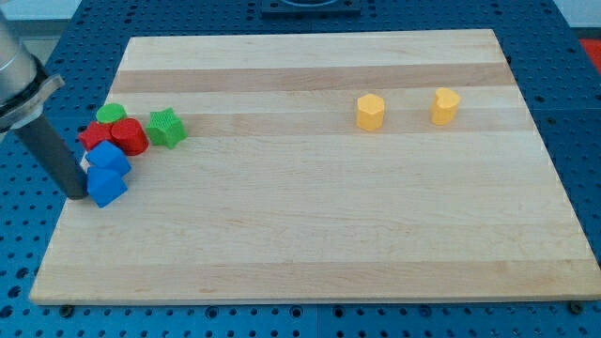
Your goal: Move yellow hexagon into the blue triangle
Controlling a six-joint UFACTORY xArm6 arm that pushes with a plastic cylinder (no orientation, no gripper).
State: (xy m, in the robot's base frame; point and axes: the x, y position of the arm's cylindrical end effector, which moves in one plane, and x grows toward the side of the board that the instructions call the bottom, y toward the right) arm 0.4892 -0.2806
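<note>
The yellow hexagon (370,112) stands right of centre near the view's top. Two blue blocks sit at the board's left edge: the upper one (111,156) looks like a cube, the lower one (108,188) looks like the triangle. My tip (75,194) rests on the board at the far left, touching or almost touching the lower blue block's left side. The hexagon is far to the right of my tip and of the blue blocks.
A yellow heart (445,106) stands right of the hexagon. A red cylinder (130,137), another red block (94,138), a green cylinder (111,115) and a green star (166,127) cluster just above the blue blocks. The board's left edge (58,225) is close to my tip.
</note>
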